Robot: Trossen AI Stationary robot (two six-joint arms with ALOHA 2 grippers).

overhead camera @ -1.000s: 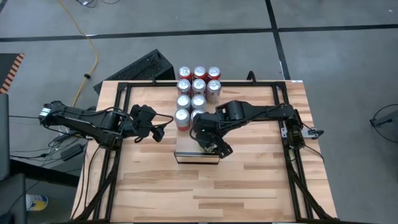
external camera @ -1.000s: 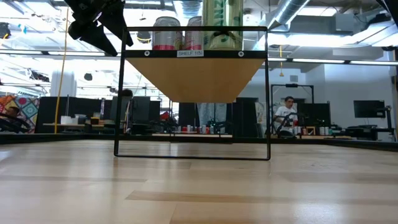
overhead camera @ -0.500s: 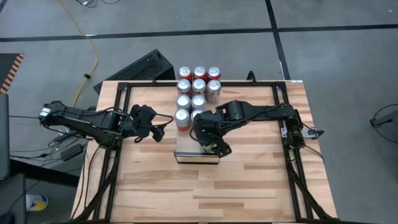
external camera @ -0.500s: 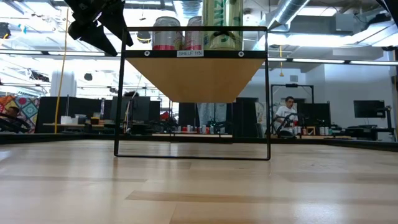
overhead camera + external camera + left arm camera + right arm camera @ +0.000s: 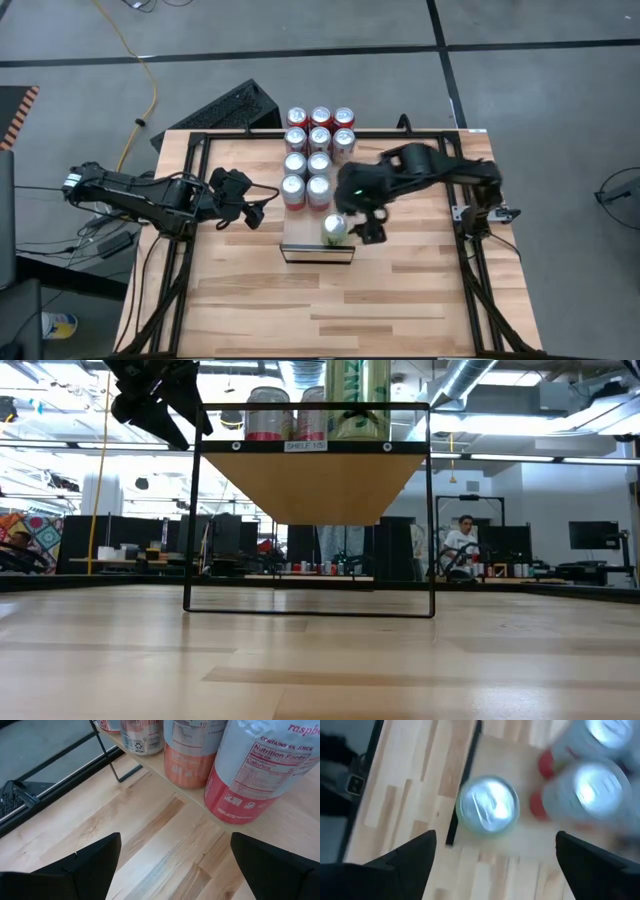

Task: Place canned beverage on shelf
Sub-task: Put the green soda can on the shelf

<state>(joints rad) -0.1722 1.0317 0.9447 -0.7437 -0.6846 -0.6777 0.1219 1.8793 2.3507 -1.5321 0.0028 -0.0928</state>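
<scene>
The shelf (image 5: 300,240) is a narrow raised wood platform in the middle of the table. Several red-and-white cans (image 5: 307,165) stand on it in rows. A green can (image 5: 335,228) stands upright on its base at the shelf's near end; it also shows in the right wrist view (image 5: 487,806) and the low view (image 5: 358,395). My right gripper (image 5: 370,230) is open and empty, above and just right of the green can. My left gripper (image 5: 255,205) is open and empty, left of the shelf, facing the red cans (image 5: 260,765).
The black frame rails (image 5: 190,170) run along the table's left and right sides. The nearest red cans (image 5: 590,790) stand close behind the green can. Bare tabletop (image 5: 330,310) lies in front of the shelf. A person shows far off in the room (image 5: 462,540).
My right gripper has let go of the green can and gone up and toward the table's right and far edges. The can stays upright where it stood, on the shelf's near end.
</scene>
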